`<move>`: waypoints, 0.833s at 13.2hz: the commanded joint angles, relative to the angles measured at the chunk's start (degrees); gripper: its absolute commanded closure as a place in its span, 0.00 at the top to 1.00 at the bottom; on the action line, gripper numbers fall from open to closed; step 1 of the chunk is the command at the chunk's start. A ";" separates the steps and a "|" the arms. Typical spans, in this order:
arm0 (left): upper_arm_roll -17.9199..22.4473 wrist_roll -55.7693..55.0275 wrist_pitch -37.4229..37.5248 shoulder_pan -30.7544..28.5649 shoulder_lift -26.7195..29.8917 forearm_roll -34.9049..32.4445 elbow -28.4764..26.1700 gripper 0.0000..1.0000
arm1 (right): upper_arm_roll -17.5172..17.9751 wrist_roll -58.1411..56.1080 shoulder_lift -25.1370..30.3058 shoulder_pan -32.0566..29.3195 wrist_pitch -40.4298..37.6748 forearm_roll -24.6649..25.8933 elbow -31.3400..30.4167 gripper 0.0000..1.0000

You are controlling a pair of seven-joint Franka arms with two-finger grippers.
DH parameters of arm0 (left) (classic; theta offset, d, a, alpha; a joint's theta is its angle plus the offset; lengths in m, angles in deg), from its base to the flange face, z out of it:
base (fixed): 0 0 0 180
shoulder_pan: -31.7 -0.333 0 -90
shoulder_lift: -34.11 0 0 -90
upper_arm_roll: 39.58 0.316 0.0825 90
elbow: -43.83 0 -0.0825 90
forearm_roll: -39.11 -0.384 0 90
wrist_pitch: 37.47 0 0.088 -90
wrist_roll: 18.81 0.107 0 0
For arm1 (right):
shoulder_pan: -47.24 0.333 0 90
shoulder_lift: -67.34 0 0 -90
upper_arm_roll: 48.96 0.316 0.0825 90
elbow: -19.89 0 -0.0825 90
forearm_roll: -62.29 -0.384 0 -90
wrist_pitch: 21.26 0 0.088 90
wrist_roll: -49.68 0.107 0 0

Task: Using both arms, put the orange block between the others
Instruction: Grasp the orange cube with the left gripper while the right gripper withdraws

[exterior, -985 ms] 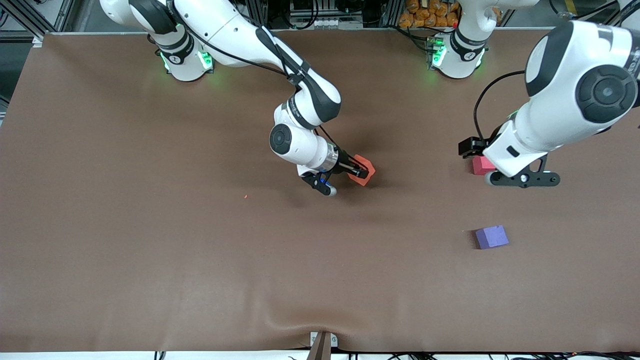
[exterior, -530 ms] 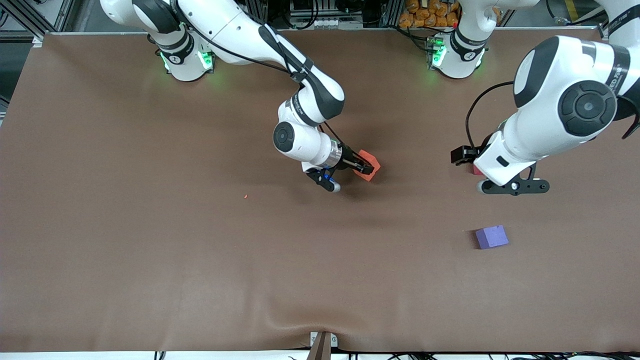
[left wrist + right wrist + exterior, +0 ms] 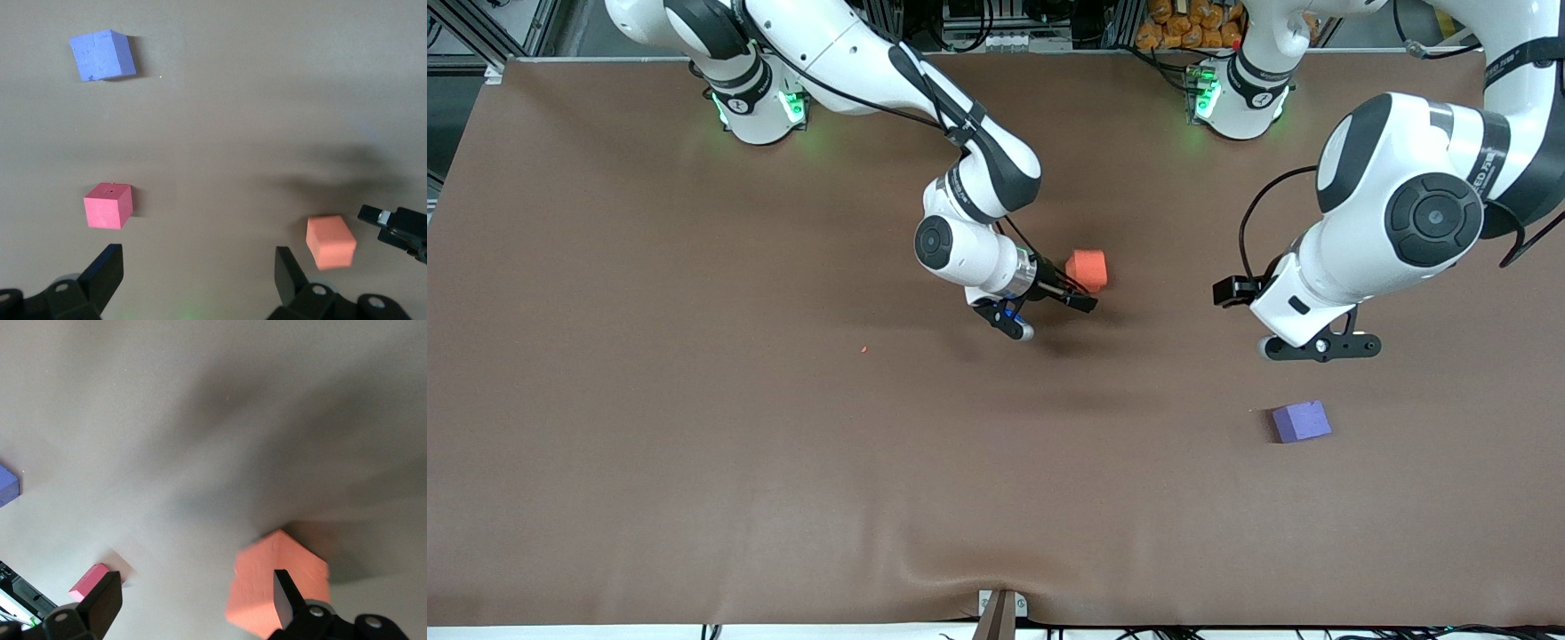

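The hand-over step is judged to be in hand: the small matte bright-orange foam-like cube (image 3: 1087,269) is seen resting on the brown table cover (image 3: 694,444), just beside the fingertips of the right gripper (image 3: 1080,294), whose jaws are spread wide and are holding nothing. In the right wrist view one fingertip (image 3: 285,593) is seen against the cube's near face, though contact cannot be confirmed.

The left gripper (image 3: 197,277) is held above the table with its jaws fully apart and empty. Below it, the pinkish-red matte cube (image 3: 107,205) is seen near one finger, the orange cube near the other, and the purple-lavender matte cube (image 3: 101,55) well apart from both.

For the next move, the left gripper would need to be brought over the orange cube, lowered, and closed on it, so that it can be set in the gap between the pinkish-red and purple cubes.
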 commanded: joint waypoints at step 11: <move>-0.29 -8.67 -2.20 6.10 -2.69 -0.91 -3.45 1.00 | -0.45 -14.32 1.45 -14.45 -17.07 17.64 1.28 1.00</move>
